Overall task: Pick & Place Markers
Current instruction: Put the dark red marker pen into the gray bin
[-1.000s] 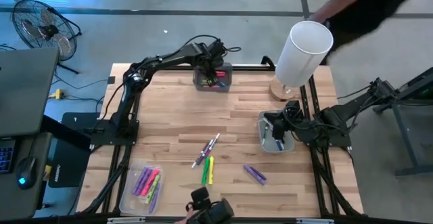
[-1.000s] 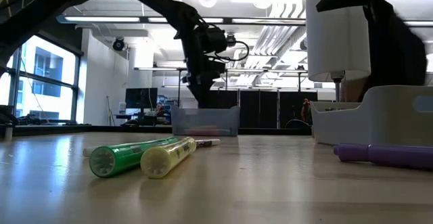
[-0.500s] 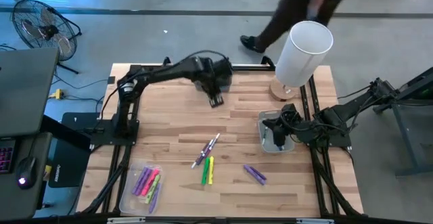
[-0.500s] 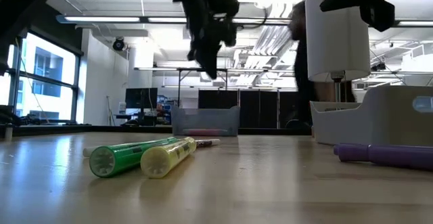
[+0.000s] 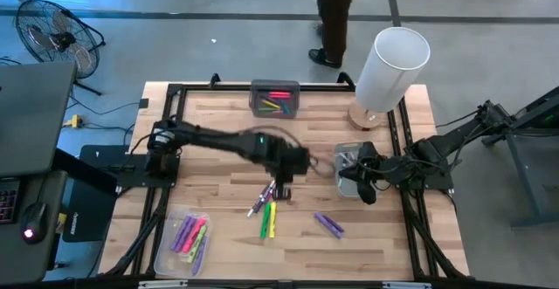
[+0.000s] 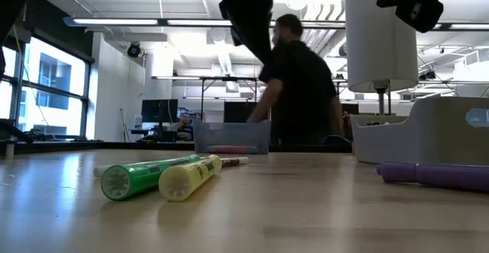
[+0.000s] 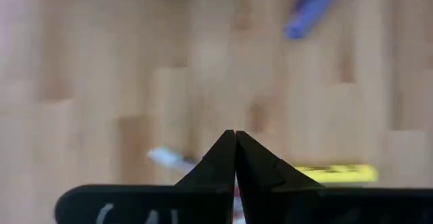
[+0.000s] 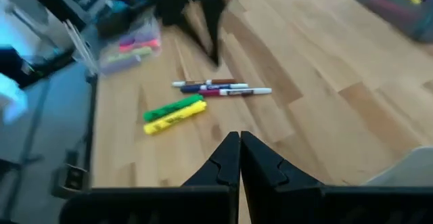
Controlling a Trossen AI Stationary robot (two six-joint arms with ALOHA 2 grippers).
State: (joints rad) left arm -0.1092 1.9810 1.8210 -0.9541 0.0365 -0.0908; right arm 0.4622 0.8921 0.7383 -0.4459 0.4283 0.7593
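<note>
Only the low view shows a person (image 6: 302,85) in dark clothes behind the wooden surface (image 5: 218,149). Thin green, yellow and white-barrelled markers (image 5: 267,209) lie mid-surface. The left gripper (image 5: 281,191), fingers clenched empty, hangs over them; the right gripper (image 5: 367,195), also clenched, waits by a grey tray (image 5: 344,160).

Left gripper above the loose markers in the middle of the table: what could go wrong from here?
1. The left gripper is shut above the thin white-barrelled markers. Descending like this, it would likely push them instead of grasping.
2. These markers lie close together beside the green marker and yellow marker, so it may take two or knock them rolling.
3. A person walks past the far table edge, near the grey tray.
</note>
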